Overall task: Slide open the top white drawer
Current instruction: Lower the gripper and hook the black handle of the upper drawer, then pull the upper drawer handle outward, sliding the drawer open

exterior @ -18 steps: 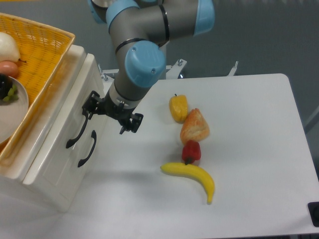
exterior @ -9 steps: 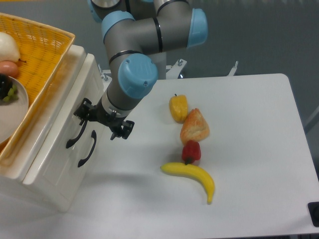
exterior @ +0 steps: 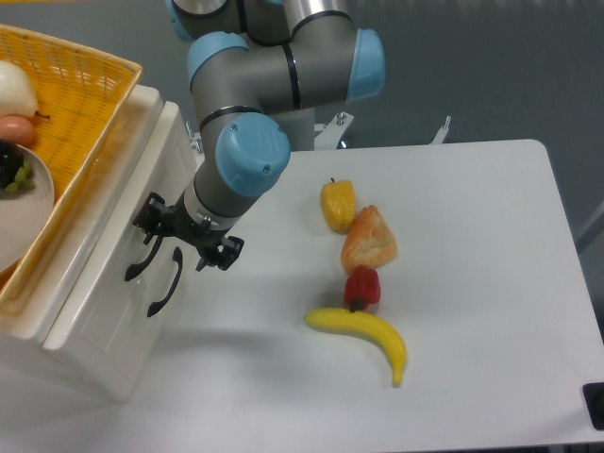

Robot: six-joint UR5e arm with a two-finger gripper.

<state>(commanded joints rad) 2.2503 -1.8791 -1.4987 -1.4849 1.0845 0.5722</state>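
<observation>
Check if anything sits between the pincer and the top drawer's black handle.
Nothing visible does. The pincer hangs right at the curved black handle of the glossy white top drawer; the fruit lies off to the side on the table.

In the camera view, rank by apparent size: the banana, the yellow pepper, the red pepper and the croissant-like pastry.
1. Banana, clearly the longest.
2. Pastry.
3. Yellow pepper, somewhat smaller than the pastry.
4. Red pepper, smallest, though partly tucked against the banana, so its margin below the yellow pepper is unsure.
</observation>
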